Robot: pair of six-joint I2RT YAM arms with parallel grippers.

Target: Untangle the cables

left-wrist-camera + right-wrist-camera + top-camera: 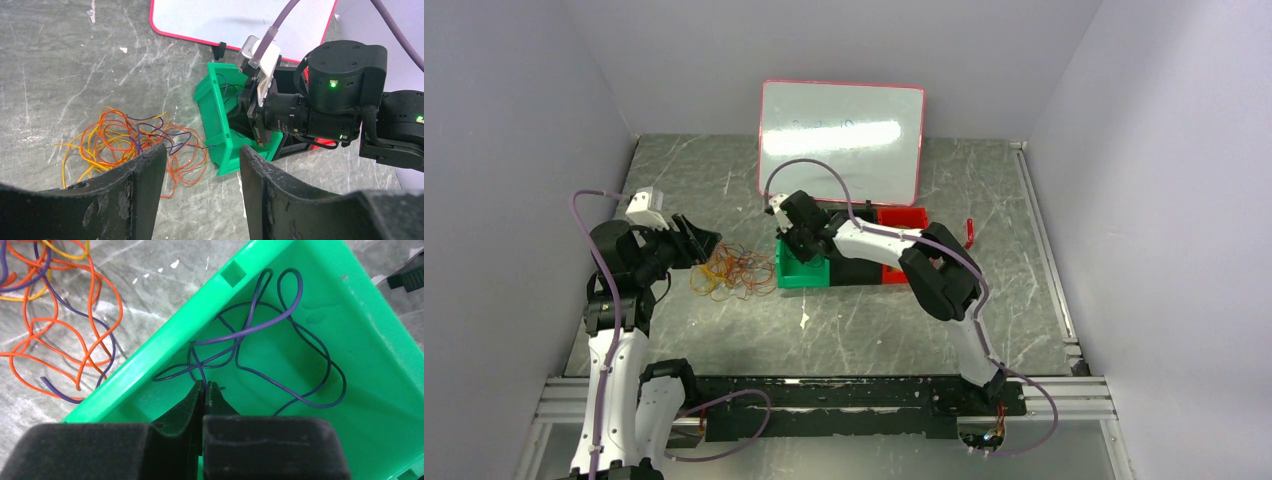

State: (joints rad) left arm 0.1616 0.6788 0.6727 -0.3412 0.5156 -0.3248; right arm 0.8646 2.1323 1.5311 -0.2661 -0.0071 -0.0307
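From overhead I cannot see the tips of my right claw (204, 390); its own wrist covers them. The wrist camera shows them pressed shut, low inside the green plastic bin (150, 355). A thin purple cable (280, 320) lies looped on the bin floor, and one strand runs right into the closed tips. I cannot tell whether it is pinched. The tangle of thin orange, yellow and purple cable loops (130, 145) lies on the grey marbled worktop (874, 320) just left of the bin, its near edge hidden behind my left fingers (145, 195). The left claw (202, 200) hangs open and empty above that pile, pointing towards the bin. The right arm reaches in from the right, elbow raised. A red-framed whiteboard (842, 140) stands close behind the bins, and bare worktop lies towards the arm bases.
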